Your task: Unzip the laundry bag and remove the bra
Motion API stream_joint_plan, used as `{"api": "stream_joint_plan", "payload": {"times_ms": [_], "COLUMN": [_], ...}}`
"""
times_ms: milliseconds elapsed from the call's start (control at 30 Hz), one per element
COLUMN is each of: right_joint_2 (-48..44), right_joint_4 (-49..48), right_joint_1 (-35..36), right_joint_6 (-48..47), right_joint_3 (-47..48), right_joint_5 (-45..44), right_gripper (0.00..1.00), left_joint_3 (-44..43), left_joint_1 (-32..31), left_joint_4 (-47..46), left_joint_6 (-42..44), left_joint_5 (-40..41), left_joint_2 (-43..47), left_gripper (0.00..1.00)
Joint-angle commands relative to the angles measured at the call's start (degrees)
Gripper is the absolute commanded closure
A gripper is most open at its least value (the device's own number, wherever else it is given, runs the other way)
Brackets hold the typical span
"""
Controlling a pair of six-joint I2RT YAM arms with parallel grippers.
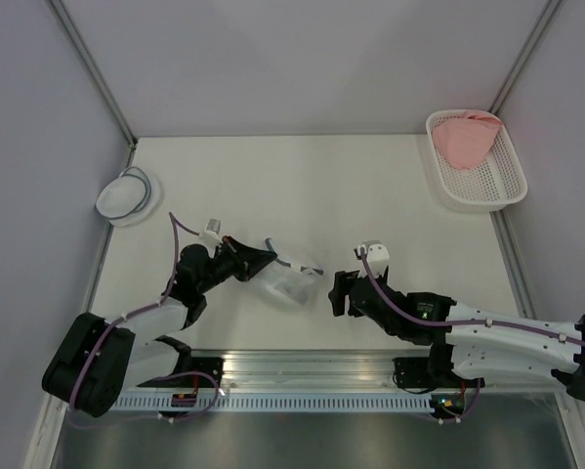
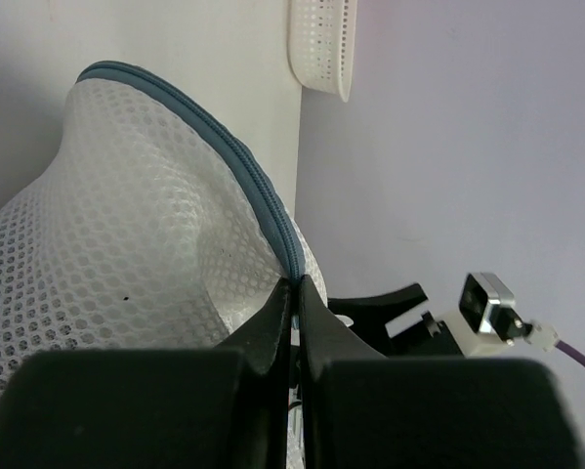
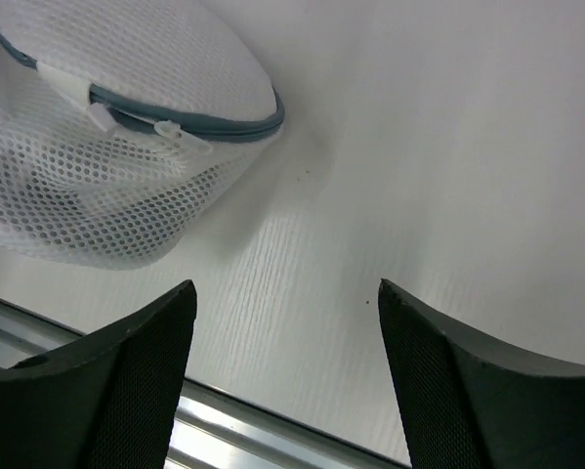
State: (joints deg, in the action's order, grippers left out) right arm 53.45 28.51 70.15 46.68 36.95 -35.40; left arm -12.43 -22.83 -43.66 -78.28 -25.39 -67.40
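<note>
The laundry bag [image 1: 294, 281], white mesh with a grey-blue zipper rim [image 3: 224, 125], is held up between the two arms. My left gripper [image 1: 270, 261] is shut on that rim; in the left wrist view its fingertips [image 2: 284, 293] pinch the zipper band [image 2: 263, 195] with the mesh bulging to the left. My right gripper [image 1: 337, 293] stands open just right of the bag, with only bare table between its jaws [image 3: 285, 288]. White pull tabs [image 3: 170, 132] sit on the zipper. A pink bra-shaped garment [image 1: 465, 139] lies in the basket; I cannot see inside the bag.
A white perforated basket [image 1: 497, 181] stands at the back right corner and also shows as the basket [image 2: 323, 49] in the left wrist view. A smaller white dome with a pale rim [image 1: 128, 195] sits at the left edge. Walls close three sides; a metal rail [image 1: 302, 366] runs along the near edge.
</note>
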Motion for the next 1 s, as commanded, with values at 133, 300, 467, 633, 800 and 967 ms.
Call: {"api": "stream_joint_plan", "payload": {"times_ms": [133, 300, 467, 633, 800, 967], "right_joint_2": [-1.2, 2.3, 7.6, 10.8, 11.5, 10.0], "right_joint_4": [-27.8, -43.7, -53.7, -57.2, -56.0, -53.2], "right_joint_1": [-12.7, -18.1, -18.9, -18.9, -18.9, -18.9], "right_joint_6": [-7.0, -6.4, -3.9, -2.1, -2.5, -2.7], "right_joint_3": [-10.6, -14.0, -14.5, -14.6, -14.8, -16.5], "right_joint_5": [28.8, 44.0, 54.1, 56.0, 55.2, 53.6], "right_gripper": [0.20, 0.24, 0.27, 0.30, 0.33, 0.37], "left_joint_3": [-3.5, -2.3, 0.1, 1.3, 1.3, 1.7], "left_joint_1": [0.3, 0.6, 0.7, 0.9, 1.0, 1.4], "left_joint_4": [14.9, 15.6, 13.8, 13.2, 13.1, 12.0], "left_joint_6": [13.0, 16.1, 16.3, 15.8, 15.4, 14.1], "left_joint_5": [-4.0, -8.3, -10.4, -10.1, -10.2, -10.4], "left_joint_2": [8.9, 9.8, 9.5, 10.7, 10.7, 10.6], "left_gripper": [0.98, 0.98, 0.98, 0.98, 0.98, 0.98]}}
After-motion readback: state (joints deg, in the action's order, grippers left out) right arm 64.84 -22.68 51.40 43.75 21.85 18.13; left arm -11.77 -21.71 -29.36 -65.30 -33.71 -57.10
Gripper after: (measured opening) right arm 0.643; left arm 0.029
